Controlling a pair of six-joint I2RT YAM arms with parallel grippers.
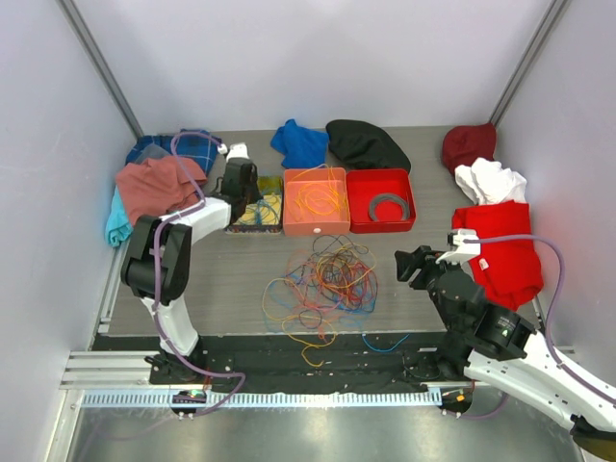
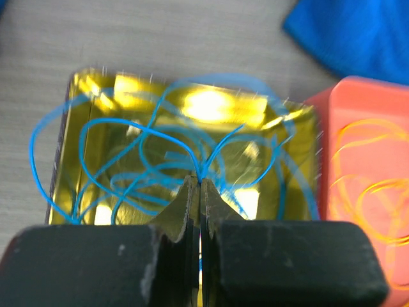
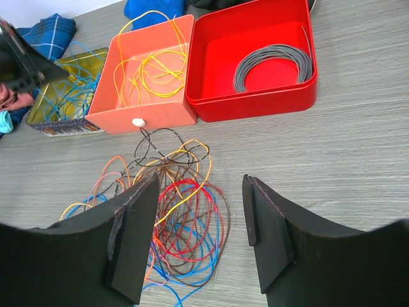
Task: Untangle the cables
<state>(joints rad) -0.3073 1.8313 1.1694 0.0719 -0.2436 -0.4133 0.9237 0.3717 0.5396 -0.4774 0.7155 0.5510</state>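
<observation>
Left hand (image 2: 199,182) pinched shut on blue wire (image 2: 220,144) above gold tray (image 2: 83,83), frame centre. Right hand (image 3: 199,185) wide open, empty, to the right of tangle. Risk: springy loops spill over tray rim on release.

— What sits on the table (image 1: 231,279)?
— A gold tray (image 2: 204,105), an orange box (image 1: 315,227) and a red box (image 1: 381,226), side by side. A grey ring (image 1: 393,206) lies in the red box.
— Any clothes?
— A blue cloth (image 1: 298,142) and a black cloth (image 1: 366,144) lie behind the boxes. A red cloth (image 1: 500,250) is on the right.
</observation>
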